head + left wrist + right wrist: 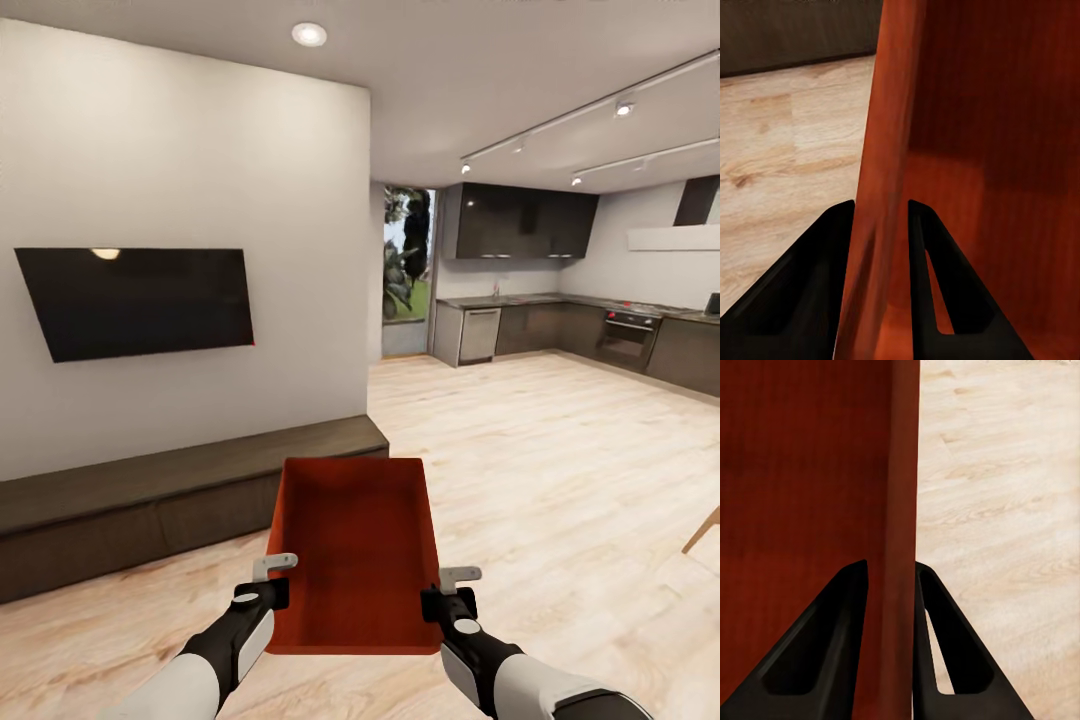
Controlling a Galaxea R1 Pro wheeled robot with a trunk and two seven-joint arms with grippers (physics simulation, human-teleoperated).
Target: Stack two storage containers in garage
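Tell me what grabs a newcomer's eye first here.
An orange-red open-topped rectangular bin sits front and centre, carried above the light wood plank floor, the left tool and right tool each pinching a side wall. A black wall-mounted screen hangs on the left wall.

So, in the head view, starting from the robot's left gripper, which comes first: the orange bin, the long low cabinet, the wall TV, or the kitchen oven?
From the left gripper:
1. Storage container, clamped by its side wall.
2. Low dark cabinet, ahead, against the wall.
3. TV, mounted above the cabinet.
4. Oven, far off to the right in the kitchen.
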